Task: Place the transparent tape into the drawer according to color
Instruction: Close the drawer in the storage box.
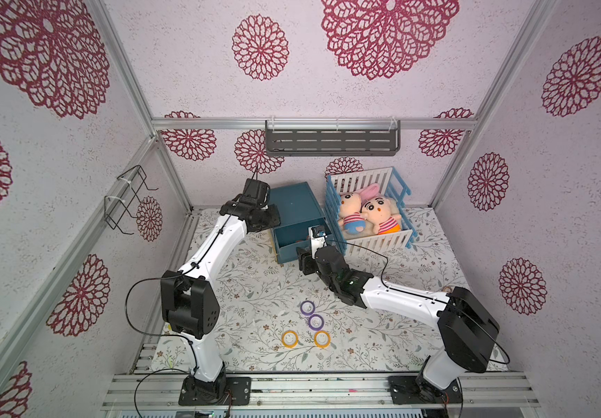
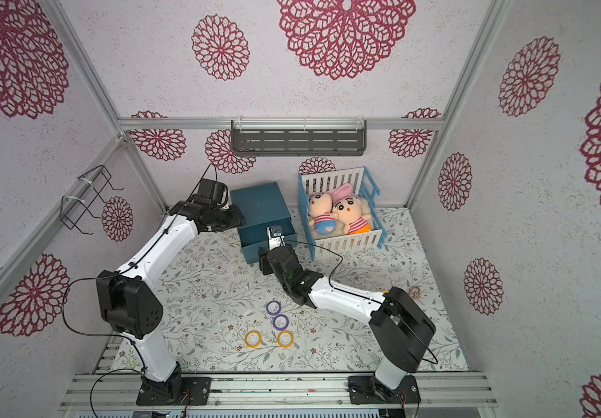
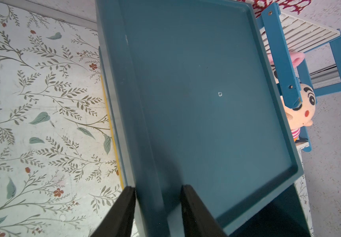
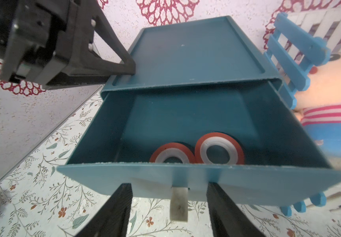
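The cabinet (image 3: 206, 102) rim is straddled loosely by the half-open left gripper (image 3: 157, 186), likely as a brace, and the handle (image 4: 179, 202) of the drawer (image 4: 268, 180) is flanked untouched by the open right gripper (image 4: 169, 184); red tapes (image 4: 219, 135) are stowed inside, purple tapes (image 1: 307, 307) and orange tapes (image 1: 289, 338) left on the near table (image 1: 255, 289).

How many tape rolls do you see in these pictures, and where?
6. Two red rolls lie in the open drawer; two purple rolls and two yellow rolls lie on the table. Others may be hidden deeper in the drawer.
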`<state>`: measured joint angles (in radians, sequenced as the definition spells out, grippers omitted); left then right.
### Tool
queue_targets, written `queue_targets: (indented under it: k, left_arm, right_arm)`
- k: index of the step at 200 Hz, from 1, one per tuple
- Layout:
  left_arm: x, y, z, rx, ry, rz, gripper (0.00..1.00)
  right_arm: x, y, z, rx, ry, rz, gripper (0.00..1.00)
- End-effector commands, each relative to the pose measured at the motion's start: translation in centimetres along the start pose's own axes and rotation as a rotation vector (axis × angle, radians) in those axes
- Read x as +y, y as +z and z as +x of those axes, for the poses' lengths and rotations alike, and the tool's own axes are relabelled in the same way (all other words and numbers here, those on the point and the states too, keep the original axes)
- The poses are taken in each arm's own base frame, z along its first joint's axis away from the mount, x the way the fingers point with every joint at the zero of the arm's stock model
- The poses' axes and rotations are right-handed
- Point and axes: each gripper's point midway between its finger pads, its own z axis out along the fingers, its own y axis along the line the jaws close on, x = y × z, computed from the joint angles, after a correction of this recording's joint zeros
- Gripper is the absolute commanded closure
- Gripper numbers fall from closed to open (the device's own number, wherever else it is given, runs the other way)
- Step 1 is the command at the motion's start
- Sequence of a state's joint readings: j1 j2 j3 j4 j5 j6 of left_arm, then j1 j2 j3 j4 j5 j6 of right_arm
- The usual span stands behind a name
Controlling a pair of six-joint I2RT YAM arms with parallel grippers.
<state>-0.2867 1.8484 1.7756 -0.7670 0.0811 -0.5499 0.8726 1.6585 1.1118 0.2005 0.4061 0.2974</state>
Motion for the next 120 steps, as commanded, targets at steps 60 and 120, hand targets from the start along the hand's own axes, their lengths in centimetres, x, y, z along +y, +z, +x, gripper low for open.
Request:
queue_targets:
  k: [60, 120]
  left_arm:
    - [0.6, 0.2, 0.6, 0.018, 0.010, -0.004, 0.58]
    - [0.6, 0.0, 0.8, 0.017, 0.008, 0.003, 0.59]
  right_arm:
    - [0.0, 2.4, -4.5, -0.143, 0.027, 0.015, 0.35]
    - [0.0, 4.3, -5.2, -0.175, 0.039, 0.016, 0.35]
